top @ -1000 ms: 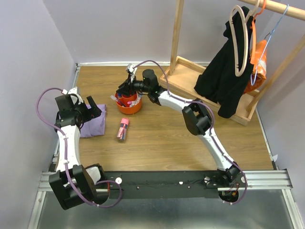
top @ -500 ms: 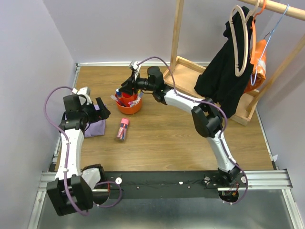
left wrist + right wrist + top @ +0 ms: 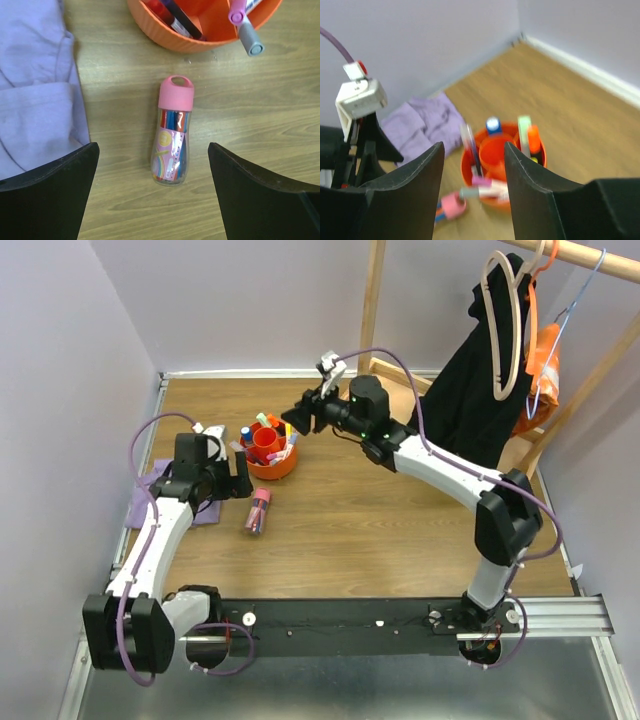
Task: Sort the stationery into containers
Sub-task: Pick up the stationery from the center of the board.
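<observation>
the clear pink-capped tube (image 3: 172,137) lies flat on the wooden table (image 3: 350,520), just at 6 o'clock of the orange tub (image 3: 185,42) and apart from it, its cap pointing to 12 o'clock at the tub wall in the left wrist view. the left gripper (image 3: 152,150) hangs over it with fingers spread wide, one at 9 o'clock and one at 3 o'clock of the tube, neither touching it. the step in hand looks to be picking this tube up. to do it well, the gripper should come straight down and close across the narrow body near its middle, not along its length. the round plastic will likely roll or slip, so a centred, firm squeeze seems wise, and the 9 o'clock finger should keep off the purple cloth (image 3: 35,75) lying at 10 o'clock. the tube is see-through, with a rounded pink cap bearing a small loop; coloured sticks and a pink printed label show inside. beyond it the tub already holds pens and markers (image 3: 270,435) around its central cup, with one grey-tipped marker (image 3: 245,30) leaning over the rim. farther off, at 1 o'clock of the tub in the top view, the right gripper (image 3: 300,418) hovers with fingers apart, holding nothing.
</observation>
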`<act>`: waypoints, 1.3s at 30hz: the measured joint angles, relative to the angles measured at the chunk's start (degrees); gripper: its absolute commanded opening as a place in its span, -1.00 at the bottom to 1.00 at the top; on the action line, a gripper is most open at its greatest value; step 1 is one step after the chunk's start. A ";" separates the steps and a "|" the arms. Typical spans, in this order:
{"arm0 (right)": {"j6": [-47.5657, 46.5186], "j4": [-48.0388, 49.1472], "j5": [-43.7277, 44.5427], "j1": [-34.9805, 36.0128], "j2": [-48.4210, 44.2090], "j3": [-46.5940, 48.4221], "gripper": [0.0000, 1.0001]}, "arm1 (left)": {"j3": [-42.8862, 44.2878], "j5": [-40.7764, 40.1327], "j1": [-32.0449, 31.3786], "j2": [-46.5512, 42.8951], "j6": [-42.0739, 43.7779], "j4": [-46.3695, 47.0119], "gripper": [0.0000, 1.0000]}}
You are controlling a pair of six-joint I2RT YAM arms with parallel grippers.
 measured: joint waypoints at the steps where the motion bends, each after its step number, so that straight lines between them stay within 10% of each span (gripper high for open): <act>1: 0.90 -1.11 1.42 -0.02 -1.86 -2.80 0.19 | 0.39 -1.11 -1.36 1.03 0.07 -0.48 0.91; 11: 2.78 -7.19 9.20 -0.33 -13.27 -20.39 0.22 | 2.95 -7.96 -11.17 10.27 1.62 -2.60 0.82; 39: 3.78 -6.34 11.65 -12.87 -23.65 -28.72 0.23 | 5.46 -14.84 -20.70 27.26 6.32 0.59 0.03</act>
